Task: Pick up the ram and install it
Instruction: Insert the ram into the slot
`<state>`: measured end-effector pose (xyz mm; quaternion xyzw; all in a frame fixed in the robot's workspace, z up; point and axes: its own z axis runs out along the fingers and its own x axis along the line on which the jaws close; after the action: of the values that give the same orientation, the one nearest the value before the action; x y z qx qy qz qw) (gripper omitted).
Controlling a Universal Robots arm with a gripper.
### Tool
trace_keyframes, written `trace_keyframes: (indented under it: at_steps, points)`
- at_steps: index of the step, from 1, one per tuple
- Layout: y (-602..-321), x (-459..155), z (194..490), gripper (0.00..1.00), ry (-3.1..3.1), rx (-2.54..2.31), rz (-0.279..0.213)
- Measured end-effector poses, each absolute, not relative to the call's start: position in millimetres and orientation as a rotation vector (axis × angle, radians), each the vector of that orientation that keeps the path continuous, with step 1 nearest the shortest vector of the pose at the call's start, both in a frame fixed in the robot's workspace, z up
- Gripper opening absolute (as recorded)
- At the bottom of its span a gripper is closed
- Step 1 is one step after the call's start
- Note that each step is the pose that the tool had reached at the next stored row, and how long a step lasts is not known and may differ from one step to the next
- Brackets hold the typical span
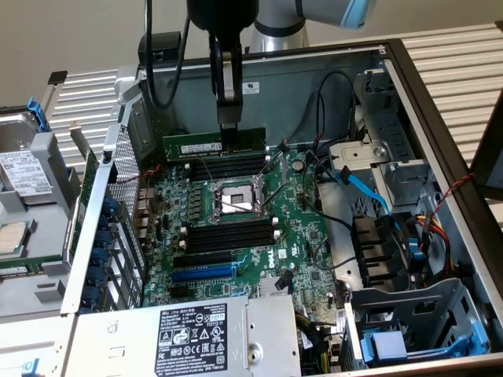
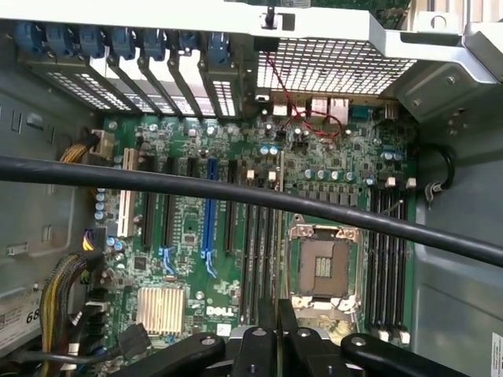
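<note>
Now claw (image 1: 229,132) pinched tight around ram (image 1: 192,147), stick hanging level above motherboard (image 1: 302,236).

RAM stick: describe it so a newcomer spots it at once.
Open computer case, green motherboard inside. Above its far black slots, the fingers pinch the ram: a thin green stick, pale label, lifted, not seated.

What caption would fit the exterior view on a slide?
End effector grips the green ram on edge over the motherboard inside an open computer case.
</note>
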<state>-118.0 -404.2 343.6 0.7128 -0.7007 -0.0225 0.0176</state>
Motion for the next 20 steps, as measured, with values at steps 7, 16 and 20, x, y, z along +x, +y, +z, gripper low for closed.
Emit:
trace_keyframes:
  at_steps: [7,16,20]
  points:
    - [-404.3,-116.8,330.9,0.13,-2.177,2.215,-0.070]
    - [-404.3,-116.8,314.5,0.13,-2.177,2.215,-0.070]
    - [-404.6,-116.4,307.7,0.13,-2.177,2.215,-0.069]
